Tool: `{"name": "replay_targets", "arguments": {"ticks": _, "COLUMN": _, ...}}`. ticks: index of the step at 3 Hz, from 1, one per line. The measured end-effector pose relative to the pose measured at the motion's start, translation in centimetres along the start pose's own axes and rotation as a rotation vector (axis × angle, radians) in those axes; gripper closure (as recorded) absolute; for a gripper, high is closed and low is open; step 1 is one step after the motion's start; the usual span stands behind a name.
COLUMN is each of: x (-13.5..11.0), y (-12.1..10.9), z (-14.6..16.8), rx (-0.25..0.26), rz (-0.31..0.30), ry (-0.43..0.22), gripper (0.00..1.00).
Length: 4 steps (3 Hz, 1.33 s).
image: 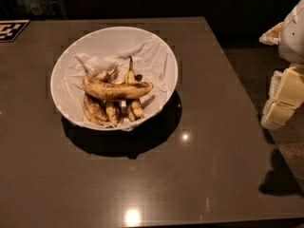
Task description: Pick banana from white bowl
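Observation:
The white bowl (159, 49) stands on the dark table, left of centre, lined with crumpled white paper. The banana (116, 90), long, curved, yellow-brown with dark tips, lies crosswise on top of several shorter, darker bananas (110, 111) in the bowl. My gripper (281, 101), white with pale yellow parts, hangs at the right edge of the view, beyond the table's right edge and well away from the bowl. It holds nothing that I can see.
The dark glossy table (199, 165) reflects ceiling lights near its front. A black-and-white marker tag (11, 30) lies at the far left corner. The table's right edge runs diagonally beside the gripper, with dark floor beyond it.

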<state>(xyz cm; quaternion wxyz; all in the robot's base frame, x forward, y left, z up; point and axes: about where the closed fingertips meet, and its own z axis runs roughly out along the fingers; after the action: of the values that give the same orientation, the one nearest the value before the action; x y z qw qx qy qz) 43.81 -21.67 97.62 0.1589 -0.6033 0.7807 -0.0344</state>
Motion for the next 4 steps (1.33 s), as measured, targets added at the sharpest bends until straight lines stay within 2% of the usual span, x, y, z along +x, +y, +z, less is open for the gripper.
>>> {"name": "replay_targets", "arguments": {"ticks": 1, "x": 0.0, "y": 0.0, "z": 0.0, "rx": 0.000, "rz": -0.001, "ry": 0.000, "gripper": 0.00}}
{"name": "replay_targets", "arguments": {"ticks": 2, "x": -3.9, "y": 1.5, "z": -0.6, "rx": -0.013, "rz": -0.079, "ry": 0.018, "gripper": 0.00}}
{"name": "replay_targets", "arguments": {"ticks": 3, "x": -8.5, "y": 3.1, "z": -1.5, "rx": -0.021, "rz": -0.191, "ry": 0.048, "gripper": 0.00}}
{"name": "replay_targets", "arguments": {"ticks": 4, "x": -13.0, "y": 5.0, "z": -1.4, "rx": -0.048, "rz": -0.330, "ry": 0.060, "gripper": 0.00}}
